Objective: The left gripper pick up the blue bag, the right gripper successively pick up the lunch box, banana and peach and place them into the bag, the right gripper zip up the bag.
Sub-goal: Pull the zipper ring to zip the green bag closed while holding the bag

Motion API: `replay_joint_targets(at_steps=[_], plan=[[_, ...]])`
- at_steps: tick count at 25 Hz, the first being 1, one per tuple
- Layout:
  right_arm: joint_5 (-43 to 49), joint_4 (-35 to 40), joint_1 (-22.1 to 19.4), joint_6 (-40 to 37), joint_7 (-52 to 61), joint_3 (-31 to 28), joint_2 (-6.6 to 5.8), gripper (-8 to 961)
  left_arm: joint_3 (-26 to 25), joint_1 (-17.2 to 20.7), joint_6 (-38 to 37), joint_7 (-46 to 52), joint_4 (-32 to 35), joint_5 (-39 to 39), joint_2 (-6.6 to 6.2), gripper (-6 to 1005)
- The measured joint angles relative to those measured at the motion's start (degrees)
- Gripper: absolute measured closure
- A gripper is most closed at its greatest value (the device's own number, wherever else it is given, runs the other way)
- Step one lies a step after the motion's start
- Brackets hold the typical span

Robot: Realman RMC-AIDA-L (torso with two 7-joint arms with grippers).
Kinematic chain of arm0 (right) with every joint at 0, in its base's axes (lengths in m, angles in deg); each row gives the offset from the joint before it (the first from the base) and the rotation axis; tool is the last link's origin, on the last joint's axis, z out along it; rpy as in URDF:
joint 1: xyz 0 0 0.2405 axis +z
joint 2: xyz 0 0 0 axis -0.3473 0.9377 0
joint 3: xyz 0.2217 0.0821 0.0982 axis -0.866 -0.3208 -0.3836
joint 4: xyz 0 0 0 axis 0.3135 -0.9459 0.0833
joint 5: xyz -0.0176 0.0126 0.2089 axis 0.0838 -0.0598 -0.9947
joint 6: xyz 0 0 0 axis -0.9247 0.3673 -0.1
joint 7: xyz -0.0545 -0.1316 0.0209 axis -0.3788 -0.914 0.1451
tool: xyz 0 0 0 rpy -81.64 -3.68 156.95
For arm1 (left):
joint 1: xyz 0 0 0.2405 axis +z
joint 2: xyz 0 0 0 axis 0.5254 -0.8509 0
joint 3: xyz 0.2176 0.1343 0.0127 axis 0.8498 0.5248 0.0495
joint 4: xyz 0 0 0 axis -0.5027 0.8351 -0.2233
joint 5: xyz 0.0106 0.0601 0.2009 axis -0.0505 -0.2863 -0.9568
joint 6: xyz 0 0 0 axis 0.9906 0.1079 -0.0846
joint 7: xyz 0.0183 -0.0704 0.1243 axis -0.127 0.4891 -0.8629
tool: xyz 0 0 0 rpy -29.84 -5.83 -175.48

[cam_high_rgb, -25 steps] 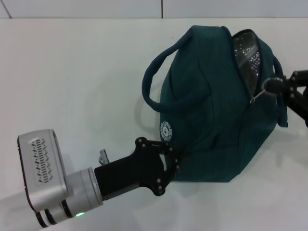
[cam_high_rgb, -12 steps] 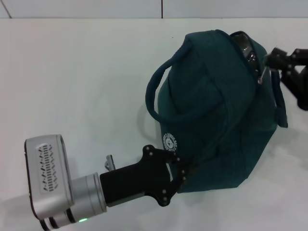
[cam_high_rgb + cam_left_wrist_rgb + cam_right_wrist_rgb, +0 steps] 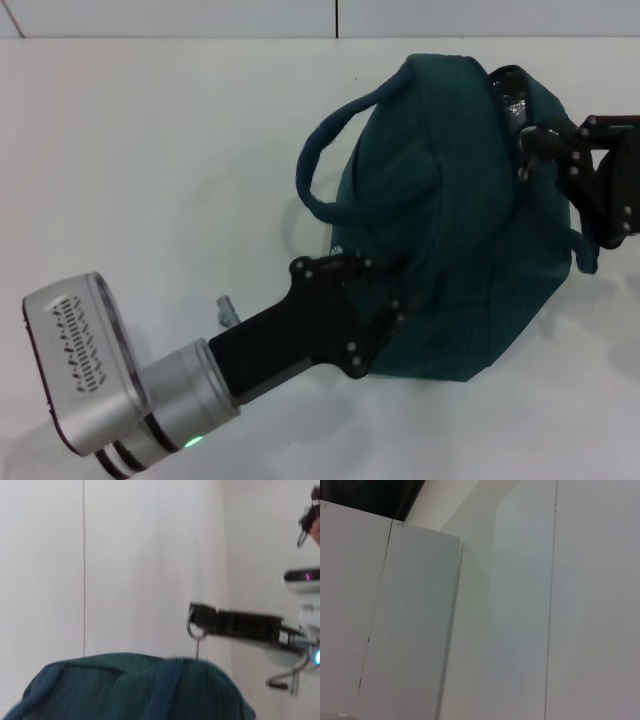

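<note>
The dark teal fabric bag with loop handles (image 3: 450, 240) sat on the white tabletop (image 3: 150, 170), right of centre in the head view, bulging and leaning a bit toward the far side. One strap handle (image 3: 325, 150) arched out from its left side over the table.

The left gripper (image 3: 385, 310), black with a silver wrist and a grey camera block, reached in from the near left. Its fingers were slightly parted at the bag's near lower-left edge, not pinching the fabric.

The right gripper (image 3: 535, 145), black, came in from the right edge. Its tips were closed at the zipper pull (image 3: 522, 170) near the bag's far upper right end, where a small gap of the mouth (image 3: 508, 92) remained with something shiny and dark inside. Most of the zip line looked shut. A short strap end (image 3: 585, 250) hung on the bag's right side below that gripper.

Left wrist view: rounded top of the bag (image 3: 135, 687) low in frame, right gripper (image 3: 197, 617) just above it with a small metal ring hanging from its tip. Right wrist view showed only pale wall panels. Contents could not be made out.
</note>
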Motion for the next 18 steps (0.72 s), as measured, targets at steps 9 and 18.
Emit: replay_joint_targets(at_steps=[9, 18], plan=[[-3.92, -2.61, 0.39, 0.79, -4.55, 2.49, 0.09, 933, -0.41, -1.75, 0.66, 2.28, 2.04, 2.79, 0.29, 577], [-3.97, -2.66, 0.6, 1.73, -5.09, 2.56, 0.09, 933, -0.48, -3.4, 1.51, 3.12, 2.05, 5.35, 0.33, 429]])
